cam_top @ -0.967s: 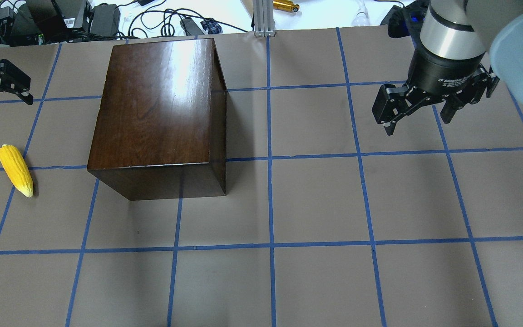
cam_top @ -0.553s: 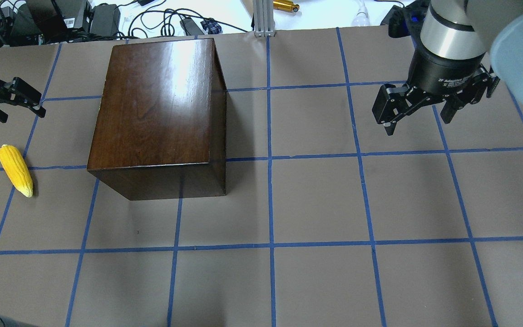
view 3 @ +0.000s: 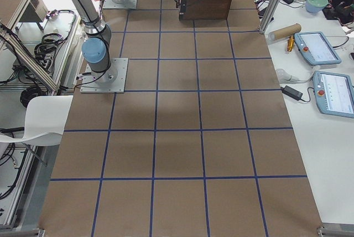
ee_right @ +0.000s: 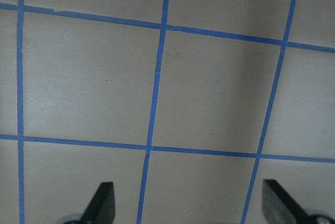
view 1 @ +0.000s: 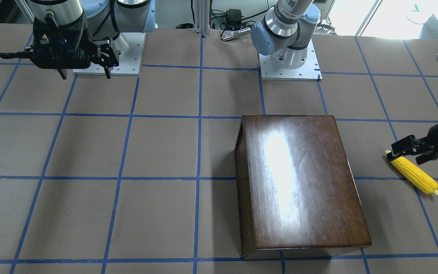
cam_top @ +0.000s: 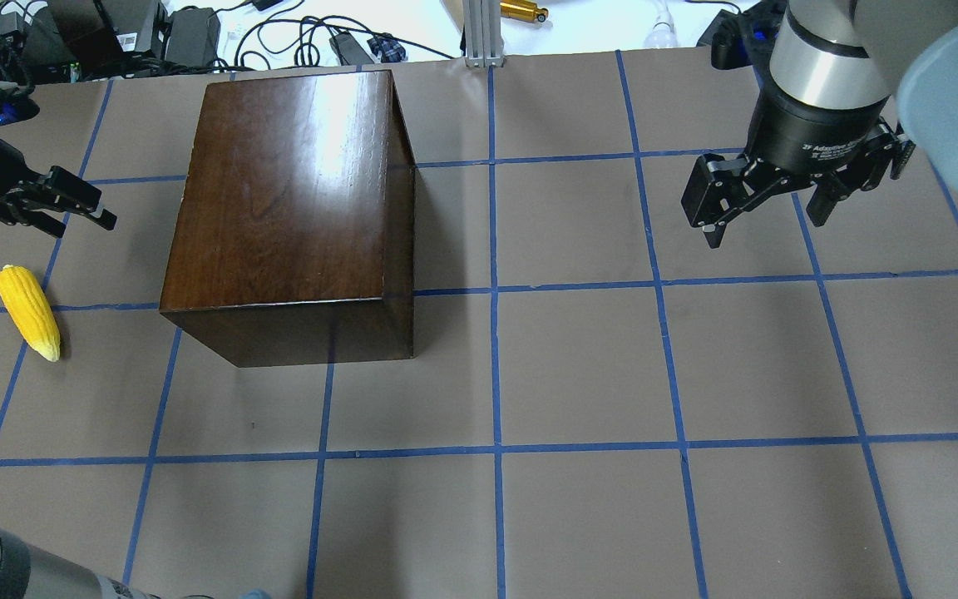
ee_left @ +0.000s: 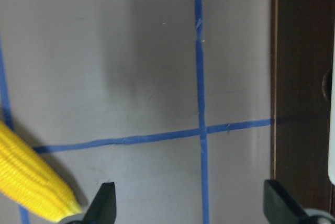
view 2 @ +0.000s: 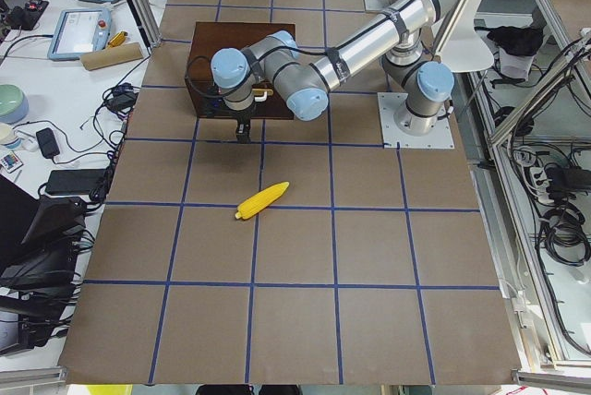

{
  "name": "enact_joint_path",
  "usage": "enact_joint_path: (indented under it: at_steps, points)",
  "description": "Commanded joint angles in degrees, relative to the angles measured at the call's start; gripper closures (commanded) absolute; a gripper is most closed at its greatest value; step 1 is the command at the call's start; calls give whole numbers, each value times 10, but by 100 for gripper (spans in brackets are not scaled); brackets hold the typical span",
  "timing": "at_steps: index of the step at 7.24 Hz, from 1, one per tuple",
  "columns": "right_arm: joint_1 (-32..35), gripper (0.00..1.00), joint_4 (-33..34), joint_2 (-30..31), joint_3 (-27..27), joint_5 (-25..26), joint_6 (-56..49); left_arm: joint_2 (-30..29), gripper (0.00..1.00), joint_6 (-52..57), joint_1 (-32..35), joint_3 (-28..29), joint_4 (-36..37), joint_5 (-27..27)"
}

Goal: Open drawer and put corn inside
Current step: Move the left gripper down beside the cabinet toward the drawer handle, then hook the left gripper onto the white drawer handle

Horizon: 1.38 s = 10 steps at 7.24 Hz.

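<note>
The corn [cam_top: 27, 312] lies on the table left of the dark-brown box [cam_top: 288, 191]; it also shows in the front view [view 1: 413, 175] and the left side view [view 2: 261, 201]. No drawer sticks out of the box [view 1: 299, 182], and its front is hidden in the overhead view. My left gripper [cam_top: 80, 223] is open and empty, well above the table between the corn and the box, just beyond the corn's thick end. The left wrist view shows the corn [ee_left: 26, 182] at one fingertip [ee_left: 102, 205] and the box's side [ee_left: 301, 103] at the right. My right gripper [cam_top: 766, 229] is open and empty, high over bare table at the far right.
Blue tape lines grid the brown table [cam_top: 579, 366]. Cables and power bricks [cam_top: 188, 33] lie past the far edge behind the box. The right arm's base plate [view 1: 108, 53] and the left arm's base plate [view 1: 289, 64] sit at the robot's side.
My left gripper has moved in from the left edge toward the box and closer to the corn. The right gripper, the corn and the box have not moved.
</note>
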<state>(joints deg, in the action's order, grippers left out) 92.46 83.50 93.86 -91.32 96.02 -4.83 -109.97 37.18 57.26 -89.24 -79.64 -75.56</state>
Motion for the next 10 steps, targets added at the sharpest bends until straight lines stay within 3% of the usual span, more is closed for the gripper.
enact_joint_path:
  at_steps: [1,10]
  points:
    - [0,0,0,0,0,0,0,-7,0,-31,0,-4,-1,80]
    - [0,0,0,-1,0,0,0,-38,0,-61,32,-3,1,83]
